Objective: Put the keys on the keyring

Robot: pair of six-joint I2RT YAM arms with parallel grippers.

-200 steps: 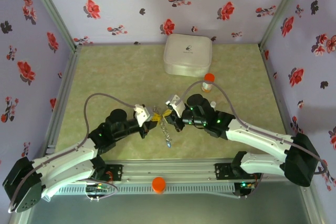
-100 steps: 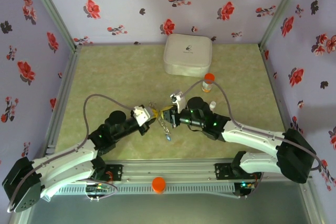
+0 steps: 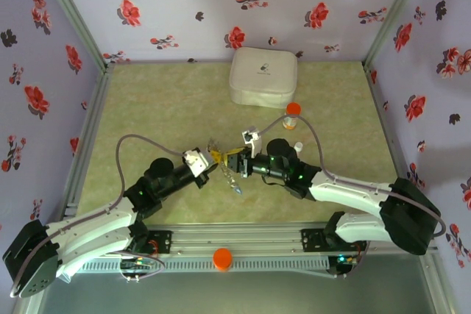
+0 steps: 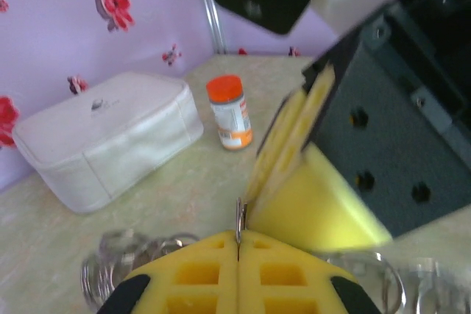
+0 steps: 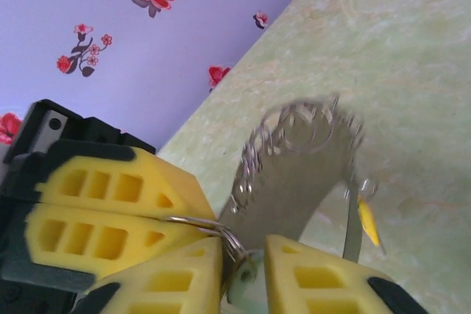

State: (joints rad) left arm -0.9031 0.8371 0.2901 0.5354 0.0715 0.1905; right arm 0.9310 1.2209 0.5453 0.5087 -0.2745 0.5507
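Jaws of the left gripper (image 4: 238, 246) clamp the keyring (image 5: 294, 182); the right gripper (image 5: 243, 270), part open and holding nothing, faces it tip to tip, straddling the wire.

We see matt yellow foam pads (image 5: 188, 190); the keyring (image 5: 294, 182) looks thin, glinting silvery metal; the white box (image 4: 103, 137) looks smooth, satin plastic; the table (image 3: 162, 101) shows a matt, mottled surface.

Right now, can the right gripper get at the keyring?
Probably yes: the left gripper holds the keyring up, and part of it sits between the right gripper's open fingers.
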